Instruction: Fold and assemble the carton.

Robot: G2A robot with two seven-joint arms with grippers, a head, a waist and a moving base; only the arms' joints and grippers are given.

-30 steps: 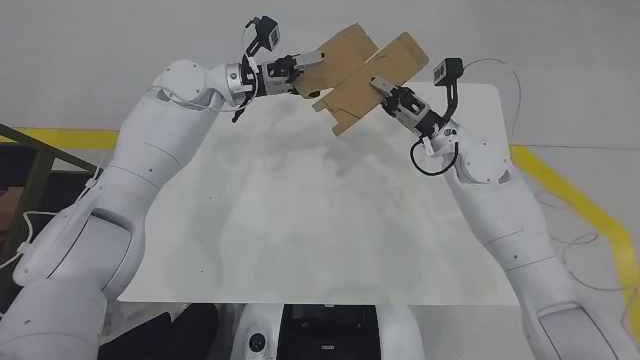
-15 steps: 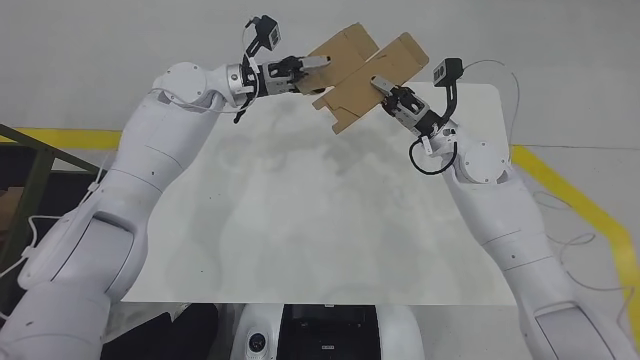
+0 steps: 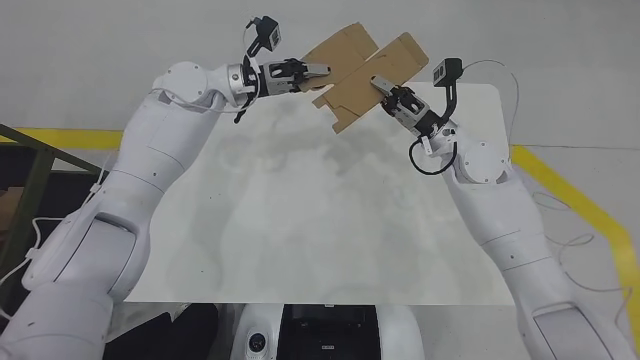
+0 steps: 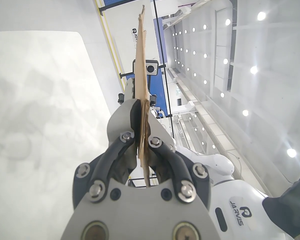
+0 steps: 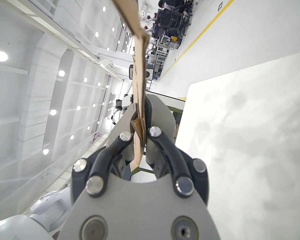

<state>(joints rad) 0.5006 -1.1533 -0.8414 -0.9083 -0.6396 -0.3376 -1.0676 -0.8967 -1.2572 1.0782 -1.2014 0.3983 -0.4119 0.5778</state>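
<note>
A flat brown carton [image 3: 362, 72] hangs in the air above the far edge of the white table [image 3: 320, 220], held between both arms. My left gripper [image 3: 312, 70] is shut on the carton's left edge. In the left wrist view the cardboard [image 4: 142, 76] runs edge-on between the left gripper's [image 4: 141, 108] pads. My right gripper [image 3: 383, 87] is shut on the carton's right-hand part. In the right wrist view the carton [image 5: 137, 76] shows edge-on, pinched in the right gripper [image 5: 140, 111], with a bend farther out.
The white table top lies bare below the carton. A yellow floor line [image 3: 570, 200] runs past the table's right side. A dark green frame [image 3: 25, 170] stands at the left of the table.
The left gripper has closed on the carton's edge. The right arm and the carton have hardly moved.
</note>
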